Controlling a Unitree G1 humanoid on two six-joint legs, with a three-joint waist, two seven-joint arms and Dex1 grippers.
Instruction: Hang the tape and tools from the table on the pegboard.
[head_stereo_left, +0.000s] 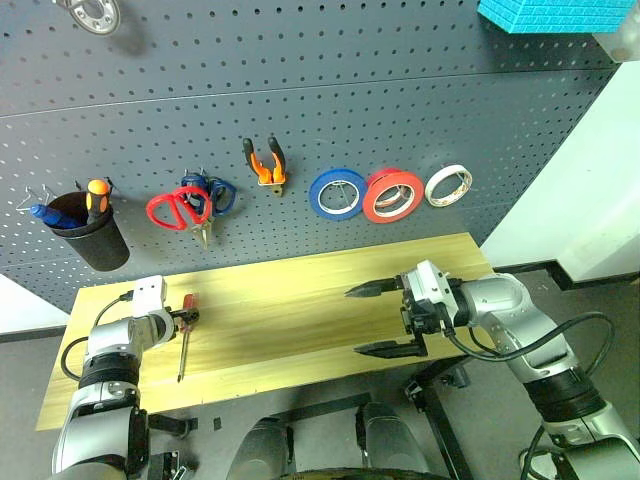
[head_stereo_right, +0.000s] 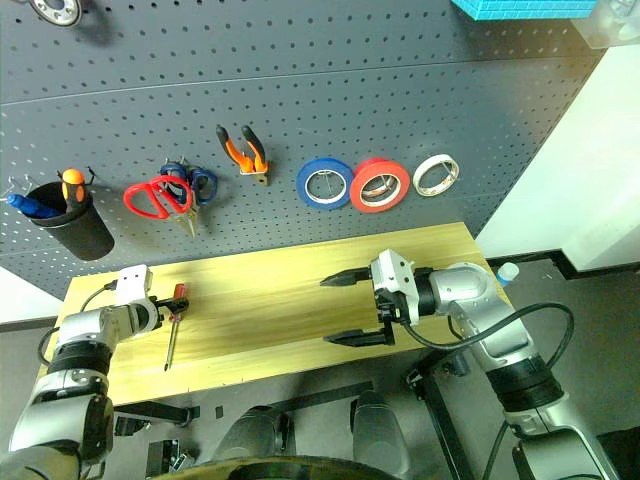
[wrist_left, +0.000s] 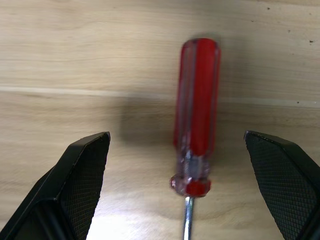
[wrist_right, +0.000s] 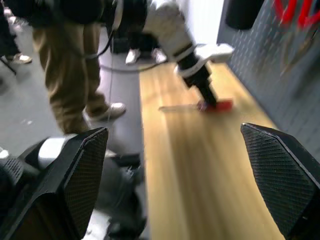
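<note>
A slim red-handled screwdriver (wrist_left: 196, 115) lies flat on the light wood table (head_stereo_left: 300, 300), near its left end. My left gripper (wrist_left: 176, 136) is open and points down over it, one finger on each side of the handle without touching it. My right gripper (head_stereo_left: 385, 318) hovers open and empty over the right part of the table, pointing left. On the pegboard (head_stereo_left: 300, 90) hang the red tape (head_stereo_left: 392, 194), the red-handled scissors (head_stereo_left: 180, 210) and the orange-and-black pliers (head_stereo_left: 265, 163).
A blue tape roll (head_stereo_left: 337, 192), a white roll (head_stereo_left: 448, 185), blue-handled scissors (head_stereo_left: 218, 192) and a black cup (head_stereo_left: 92, 235) with an orange-handled screwdriver also hang on the board. A person in khaki trousers (wrist_right: 75, 65) stands off the table's left end.
</note>
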